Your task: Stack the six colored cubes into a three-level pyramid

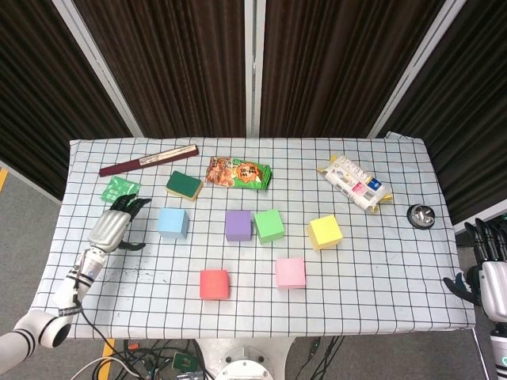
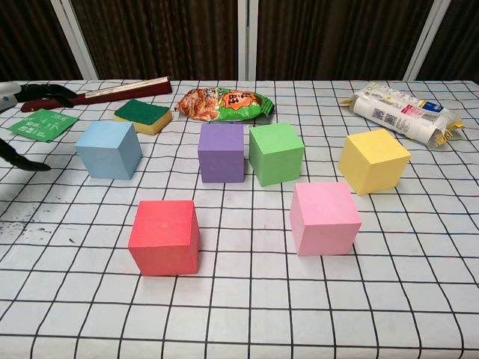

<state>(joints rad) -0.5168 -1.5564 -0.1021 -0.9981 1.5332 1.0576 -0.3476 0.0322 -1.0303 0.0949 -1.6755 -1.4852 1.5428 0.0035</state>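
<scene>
My left hand [image 1: 115,226] hovered empty, fingers apart, near the bench's [image 1: 380,261] left edge beside the blue cube [image 1: 173,222]. My right hand [image 1: 487,273] waited empty off the right edge. I judged a square, level grip best.

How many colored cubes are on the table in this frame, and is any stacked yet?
6, none stacked. Back row, left to right: blue cube, purple cube, green cube, yellow cube. Front row: red cube, pink cube. None appears hidden.
</scene>
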